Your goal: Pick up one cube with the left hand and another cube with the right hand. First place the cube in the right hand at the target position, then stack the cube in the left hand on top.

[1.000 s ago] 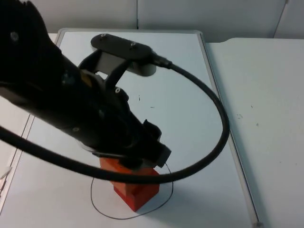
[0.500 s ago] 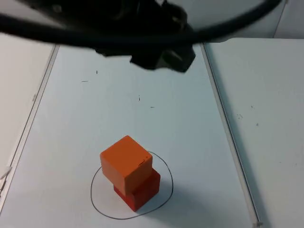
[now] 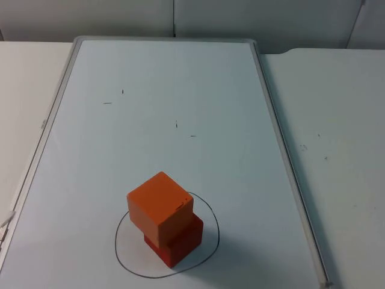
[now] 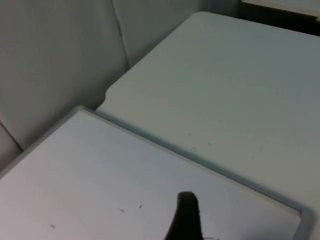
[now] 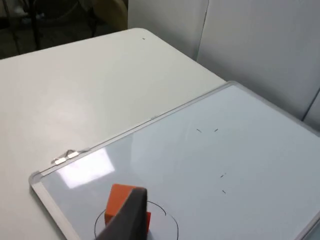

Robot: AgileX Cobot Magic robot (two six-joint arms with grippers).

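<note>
Nearest in the top view, the orange cube [image 3: 160,206] sits on the red cube [image 3: 175,241], turned a little so its corners overhang the lower block's faces. The stack stands inside the hand-drawn circle [image 3: 212,224] on the whiteboard [image 3: 180,90]; the red cube's near corner lies just inside the circle's near arc, with more room between the red cube and the arc on its left. The circle is close to the whiteboard's near end and sits between the board's two long frame edges, about midway.

Beyond the stack the board runs on bare except for a few small pen marks [image 3: 176,124] midway up, then ends at its far frame against the grey partition wall [image 3: 180,18]. The white table [image 3: 337,150] spreads to the right of the board's right frame and also shows past its left frame.

In the right wrist view the right gripper [image 5: 131,212] hangs well above and apart from the stack, one fingertip overlapping the orange cube [image 5: 118,199]; whether it is parted or closed cannot be told. In the left wrist view the left gripper [image 4: 185,220] hangs over the whiteboard [image 4: 75,170] near a frame corner, far from the stack; its state cannot be told either.
</note>
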